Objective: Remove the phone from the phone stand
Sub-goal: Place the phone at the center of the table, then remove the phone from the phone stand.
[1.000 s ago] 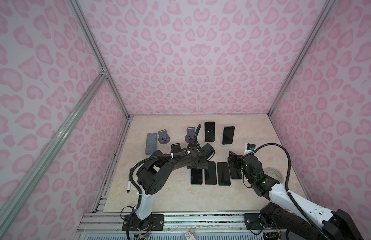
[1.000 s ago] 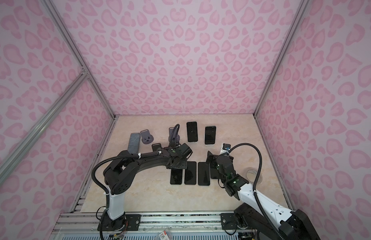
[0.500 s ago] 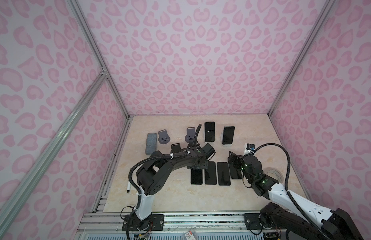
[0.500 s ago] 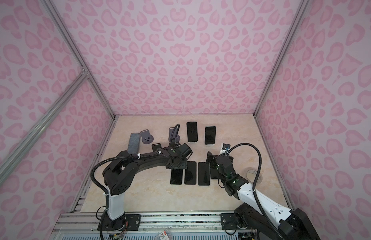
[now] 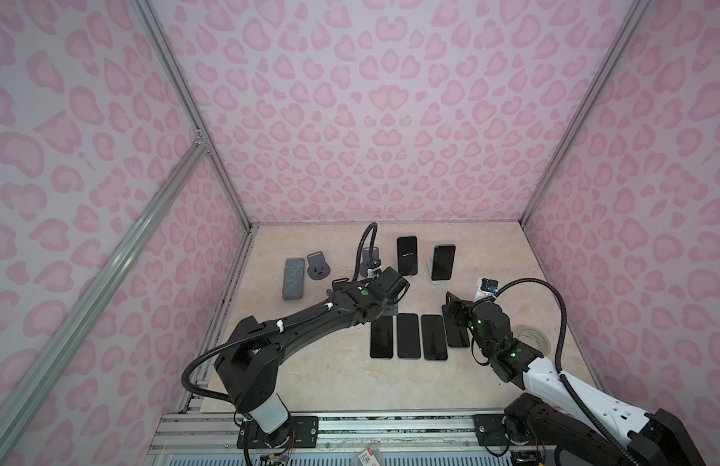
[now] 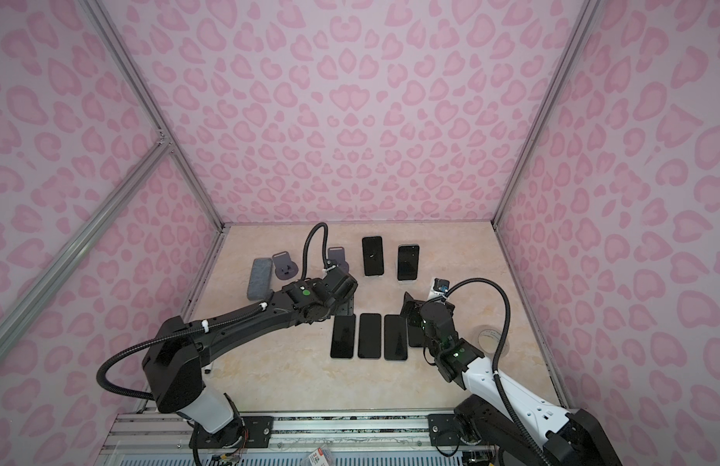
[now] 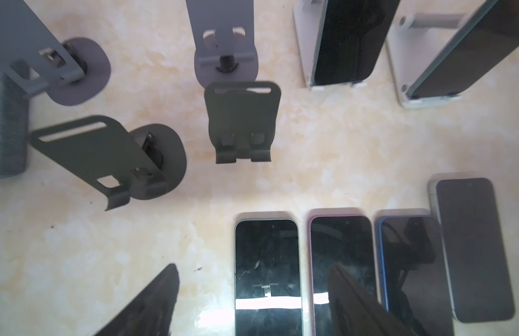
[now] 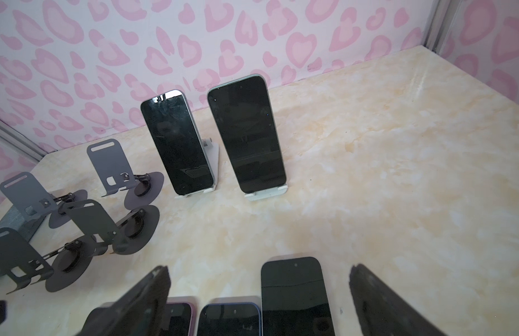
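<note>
1. The left arm (image 5: 302, 322) is stretched forward and toward the middle, low, with the wrist bent downward.
2. The left gripper (image 7: 252, 302) is pointed down at a slant. Its jaws are set apart and closed on nothing.
3. The right arm (image 5: 544, 371) is reached forward and inward from its base.
4. The right gripper (image 8: 267, 305) is aimed forward and slightly down, with its jaws spread wide.

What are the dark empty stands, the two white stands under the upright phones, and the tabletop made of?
Dark stands: thin bent sheet with punched slots and crisp folds, matte charcoal; probably painted metal. White stands: matte white; plastic or coated metal, hard to say. Tabletop: smooth cream marble pattern with soft sheen; stone or laminate.
</note>
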Available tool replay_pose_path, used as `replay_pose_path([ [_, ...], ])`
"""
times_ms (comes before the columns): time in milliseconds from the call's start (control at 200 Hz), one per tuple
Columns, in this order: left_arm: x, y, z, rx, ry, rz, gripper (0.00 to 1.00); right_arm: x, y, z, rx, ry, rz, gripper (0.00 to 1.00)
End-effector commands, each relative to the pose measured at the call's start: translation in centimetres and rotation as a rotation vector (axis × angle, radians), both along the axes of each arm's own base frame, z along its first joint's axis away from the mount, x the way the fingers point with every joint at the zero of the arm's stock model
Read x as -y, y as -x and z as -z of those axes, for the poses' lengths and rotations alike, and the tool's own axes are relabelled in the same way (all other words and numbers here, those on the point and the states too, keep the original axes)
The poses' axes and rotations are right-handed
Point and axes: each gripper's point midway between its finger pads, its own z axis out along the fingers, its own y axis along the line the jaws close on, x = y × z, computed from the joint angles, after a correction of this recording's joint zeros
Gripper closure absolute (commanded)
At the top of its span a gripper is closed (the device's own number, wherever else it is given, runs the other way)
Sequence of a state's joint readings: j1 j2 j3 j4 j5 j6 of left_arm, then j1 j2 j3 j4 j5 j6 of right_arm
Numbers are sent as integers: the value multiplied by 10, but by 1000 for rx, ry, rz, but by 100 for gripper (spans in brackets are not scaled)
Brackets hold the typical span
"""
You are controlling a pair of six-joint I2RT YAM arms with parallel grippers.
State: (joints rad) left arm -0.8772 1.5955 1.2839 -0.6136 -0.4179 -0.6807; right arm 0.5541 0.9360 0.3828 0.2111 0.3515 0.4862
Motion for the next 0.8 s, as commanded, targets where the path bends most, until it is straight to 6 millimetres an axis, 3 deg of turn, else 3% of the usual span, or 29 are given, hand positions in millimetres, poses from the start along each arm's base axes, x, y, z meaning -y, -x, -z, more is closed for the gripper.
replay_pose_path([
  [0,-13,-7,-62,161,-41,49,18,12,1,5,7,30,58,2],
  [90,-21,-16,-131,331,-28,55,18,25,6,7,48,-53,129,2],
  [190,-34,-22,-191,516,-11,23,17,38,11,-1,73,-37,175,2],
  [285,-39,-24,-227,646,51,17,16,43,11,-20,76,-1,180,2],
  [370,-43,-27,-241,721,139,-7,8,44,10,-30,46,21,165,2],
  [600,-58,-51,-173,535,360,-66,4,24,6,-29,-78,45,-6,2],
  [795,-56,-51,-148,437,478,-68,4,33,-12,-44,-64,-30,54,2],
])
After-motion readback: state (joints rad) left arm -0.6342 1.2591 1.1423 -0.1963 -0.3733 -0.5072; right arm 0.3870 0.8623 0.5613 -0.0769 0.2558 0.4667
